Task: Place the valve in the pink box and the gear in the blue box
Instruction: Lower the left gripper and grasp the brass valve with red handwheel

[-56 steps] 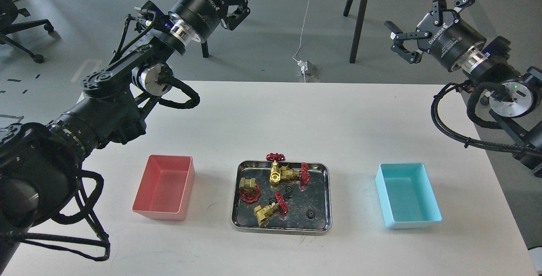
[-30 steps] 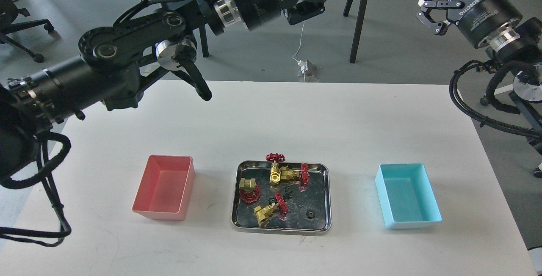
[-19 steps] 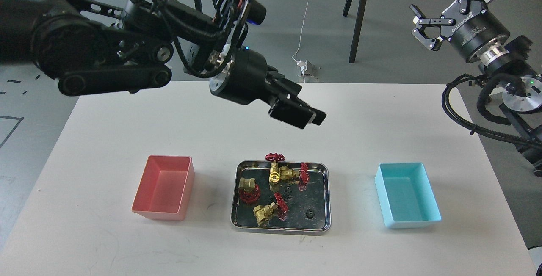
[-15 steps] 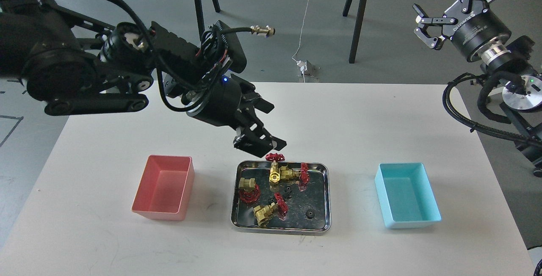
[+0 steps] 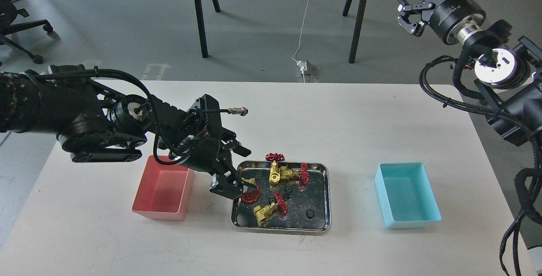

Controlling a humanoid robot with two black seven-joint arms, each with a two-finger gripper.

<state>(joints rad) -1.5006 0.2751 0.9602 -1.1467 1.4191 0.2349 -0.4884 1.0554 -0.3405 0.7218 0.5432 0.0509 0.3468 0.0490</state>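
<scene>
At the tray's left end a valve is seen, red wheel down, with the left tool lowered over it; whether its fingers are clenched on it cannot be told. More valves and a gear lie in the steel tray. The pink box is set left of the tray, the blue box right, on the white worktop. The right tool is held high, fingers spread.

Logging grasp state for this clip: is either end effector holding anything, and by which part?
Right end effector is open, empty. Left end effector is down at the brass-gold, red-wheeled valve in the steel tray; a hold cannot be told.
</scene>
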